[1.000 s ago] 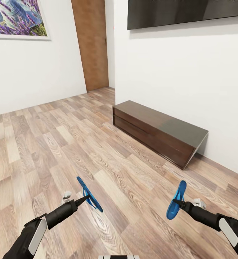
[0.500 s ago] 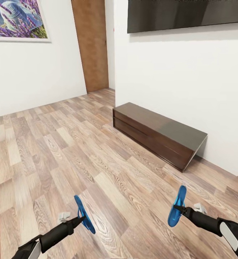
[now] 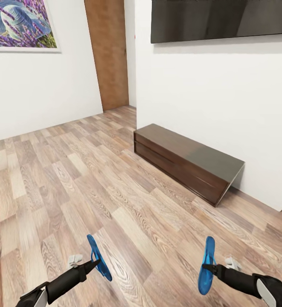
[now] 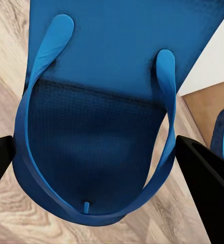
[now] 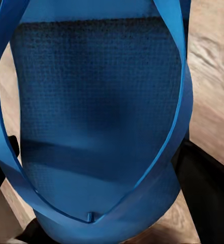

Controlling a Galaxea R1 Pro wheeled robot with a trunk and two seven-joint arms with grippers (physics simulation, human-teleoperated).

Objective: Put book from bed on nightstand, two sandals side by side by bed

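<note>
Two slim black arms, white panels nr wrists, black left hand [image 3: 94, 265], black right hand [image 3: 207, 267], pale grey side lugs

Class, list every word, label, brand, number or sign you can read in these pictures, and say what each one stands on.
None: no readable text anywhere.
Painting: lavender picture, no lettering.
Dark wall panel: blank.
Low cabinet: unmarked.
Left sandal and right sandal: plain blue, no brand visible.
</note>
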